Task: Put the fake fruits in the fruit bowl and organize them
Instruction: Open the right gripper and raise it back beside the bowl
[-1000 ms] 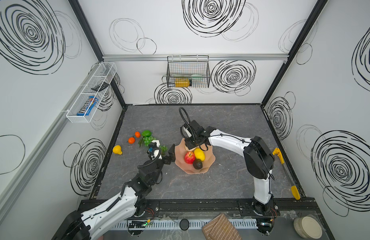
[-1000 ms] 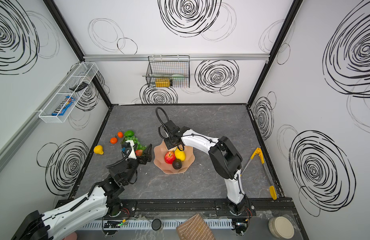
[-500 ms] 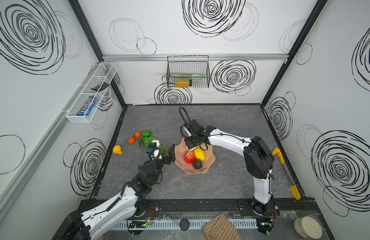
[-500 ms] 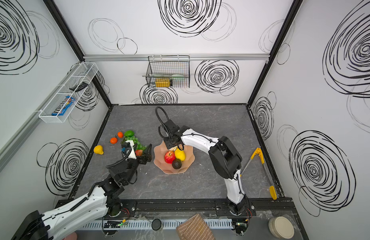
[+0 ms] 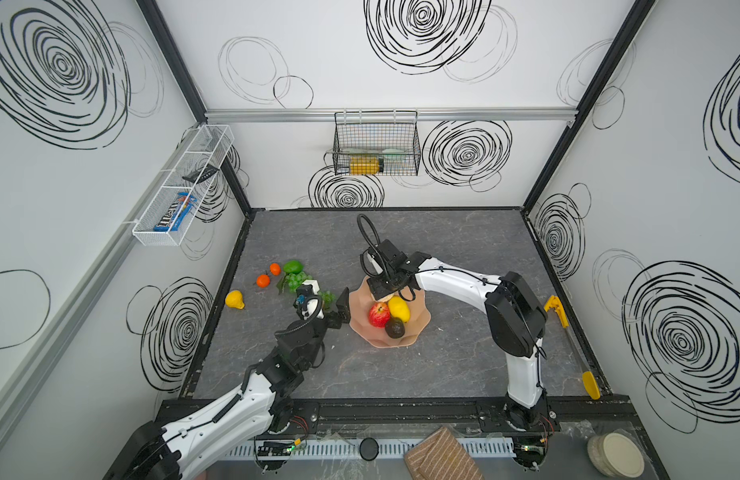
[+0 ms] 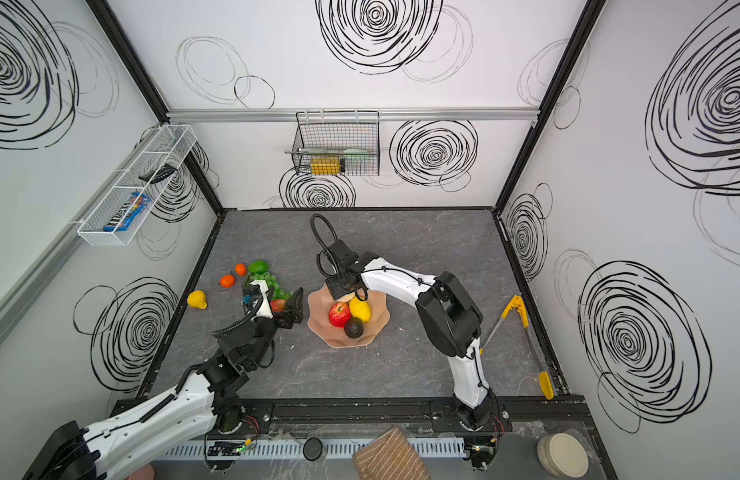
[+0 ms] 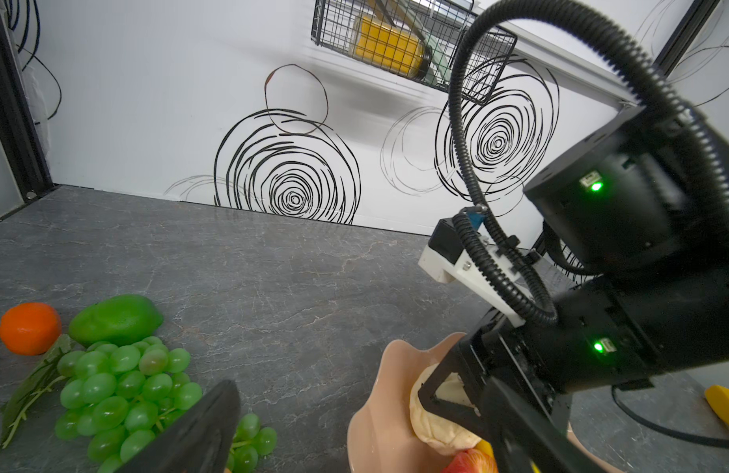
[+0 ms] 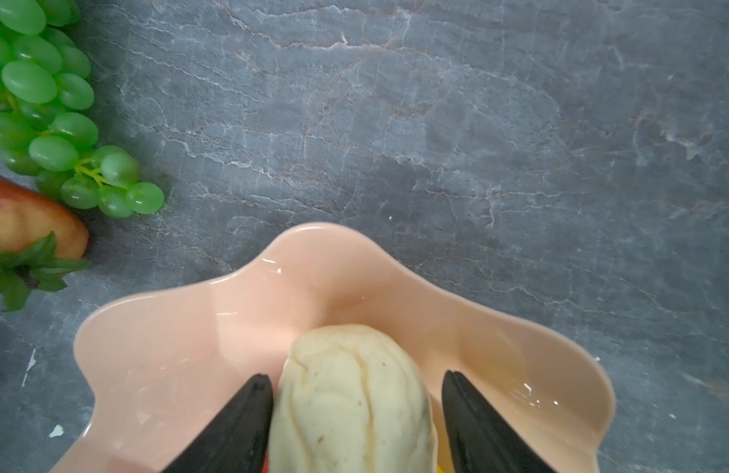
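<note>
The peach-pink fruit bowl [image 5: 418, 328] sits mid-table and holds a red apple [image 5: 378, 314], a yellow lemon [image 5: 398, 308] and a dark fruit [image 5: 395, 328]. My right gripper [image 8: 354, 379] hangs over the bowl's far side, open, with a beige fruit [image 8: 350, 401] resting in the bowl [image 8: 190, 348] between its fingers; a gap shows on one side. My left gripper [image 6: 283, 309] stands wide open just left of the bowl, high above a strawberry [image 6: 278, 305]. Green grapes [image 5: 295, 280], a green lime [image 5: 292, 266], two oranges [image 5: 263, 280] and a yellow pear [image 5: 234, 299] lie on the table's left.
Yellow-handled tongs [image 5: 567, 332] lie along the right edge. A wire basket [image 5: 376, 145] hangs on the back wall and a white mesh shelf [image 5: 181, 191] on the left wall. A cream lidded container [image 5: 615, 455] sits outside the front rail.
The right gripper's jaws have spread wider around the beige fruit in the bowl. Neither arm has visibly moved, and the left gripper has stayed open.
</note>
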{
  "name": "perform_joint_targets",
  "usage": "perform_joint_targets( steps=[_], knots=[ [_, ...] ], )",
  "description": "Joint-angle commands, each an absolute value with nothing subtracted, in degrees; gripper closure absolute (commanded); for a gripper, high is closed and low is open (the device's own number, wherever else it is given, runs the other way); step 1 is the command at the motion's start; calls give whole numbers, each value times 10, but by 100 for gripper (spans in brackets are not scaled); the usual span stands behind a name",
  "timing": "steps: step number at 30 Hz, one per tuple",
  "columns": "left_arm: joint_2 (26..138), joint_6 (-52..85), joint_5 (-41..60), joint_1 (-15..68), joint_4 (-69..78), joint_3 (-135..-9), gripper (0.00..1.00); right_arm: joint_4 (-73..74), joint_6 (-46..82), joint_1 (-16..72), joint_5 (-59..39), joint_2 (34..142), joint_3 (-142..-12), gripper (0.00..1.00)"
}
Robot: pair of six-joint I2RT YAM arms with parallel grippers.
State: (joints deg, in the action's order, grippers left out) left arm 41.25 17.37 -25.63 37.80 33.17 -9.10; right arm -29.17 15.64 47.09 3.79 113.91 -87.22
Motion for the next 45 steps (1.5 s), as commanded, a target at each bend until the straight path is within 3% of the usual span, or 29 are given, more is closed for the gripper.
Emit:
perform_joint_targets(
  steps=[1, 12, 20, 26, 33, 40, 45],
  knots=[
    [413, 172, -265, 375, 352, -91, 4, -302, 157, 475, 42, 1143, -889, 28],
    [420, 174, -264, 375, 347, -96, 4, -316, 164, 475, 33, 1107, -895, 14],
    [436, 170, -239, 375, 340, -106, 4, -310, 167, 475, 35, 1009, -864, 11],
    [461, 206, -207, 374, 301, -127, 4, -243, 165, 474, 46, 857, -748, 10],
    [488, 330, -252, 326, 144, -194, 4, -16, 194, 453, 62, 629, -468, 5],
    [546, 404, -204, 226, 54, -244, 4, 15, 237, 389, 18, 572, -373, 5],
    [631, 405, -256, 205, -68, -316, 4, 27, 249, 368, -19, 571, -343, 5]
  ],
)
